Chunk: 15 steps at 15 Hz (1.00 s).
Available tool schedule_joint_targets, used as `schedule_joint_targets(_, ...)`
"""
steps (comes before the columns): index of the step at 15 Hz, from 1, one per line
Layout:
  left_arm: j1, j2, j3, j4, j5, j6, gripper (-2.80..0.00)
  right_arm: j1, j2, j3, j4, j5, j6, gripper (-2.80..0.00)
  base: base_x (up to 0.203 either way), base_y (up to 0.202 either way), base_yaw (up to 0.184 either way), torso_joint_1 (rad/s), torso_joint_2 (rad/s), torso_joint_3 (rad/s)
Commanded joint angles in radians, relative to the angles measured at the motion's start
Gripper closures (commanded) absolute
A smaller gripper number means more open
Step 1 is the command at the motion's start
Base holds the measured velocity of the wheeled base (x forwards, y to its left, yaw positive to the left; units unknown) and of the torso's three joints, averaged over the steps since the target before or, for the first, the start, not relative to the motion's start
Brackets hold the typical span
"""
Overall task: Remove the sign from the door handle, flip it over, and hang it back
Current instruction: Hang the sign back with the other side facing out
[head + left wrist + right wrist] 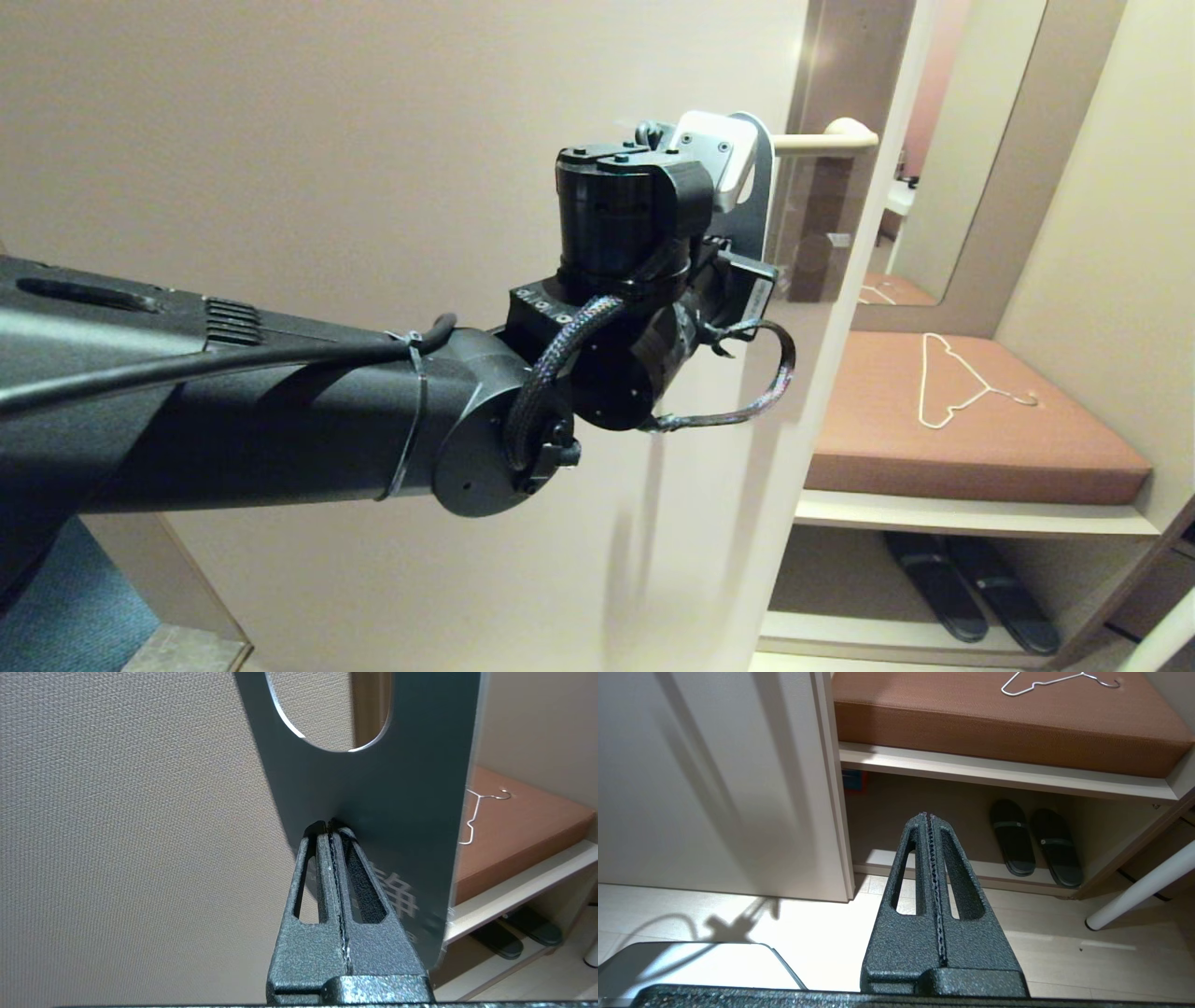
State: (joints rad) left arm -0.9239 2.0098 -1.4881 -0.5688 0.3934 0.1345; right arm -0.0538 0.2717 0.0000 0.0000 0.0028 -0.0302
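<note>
A pale beige door [373, 140] fills the left and middle of the head view, its free edge running down the middle right. Past that edge a recessed bench is seen, topped by a reddish-brown padded cushion [971, 429] on a light wooden shelf. A thin white wire clothes hanger [952, 383] lies on the cushion near its back edge, and a pair of dark slippers [971, 583] sits in the open space under the shelf. A mirror panel is set above the bench.

The black left arm is stretched across the door, and the left gripper [329, 828] is clamped on the flat grey-blue card sign [402, 812] below its oval hole. The sign is held upright just beside the door's face, close to its free edge, with its rounded top level with the slim cream metal door handle [826, 142]. In the head view it cannot be told whether the hole is around the lever, since the wrist covers most of the card. The print on the sign is cut off and hard to read.

The right gripper [930, 816] is pressed together on nothing, pointing nearly level toward the open space under the bench near the door's edge.
</note>
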Motion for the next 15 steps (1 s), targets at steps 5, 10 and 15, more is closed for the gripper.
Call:
schedule_joint_targets(5, 0.019, 0.054, -0.073, 0.021, -0.018, 0.001, 0.00, 0.000, 0.001, 0.000, 0.000, 0.000, 0.000, 0.00, 0.000, 0.000, 0.000, 0.000, 0.00, 0.000)
schedule_joint_targets(10, 0.016, 0.091, -0.129, 0.040, -0.021, 0.011, 0.00, 0.000, 0.001, 0.000, 0.000, 0.000, 0.000, 0.00, 0.000, 0.000, 0.000, 0.000, 0.00, 0.000)
schedule_joint_targets(15, -0.014, 0.098, -0.131, 0.040, -0.028, 0.019, 0.00, 0.000, 0.001, 0.000, 0.000, 0.000, 0.000, 0.00, 0.000, 0.000, 0.000, 0.000, 0.00, 0.000)
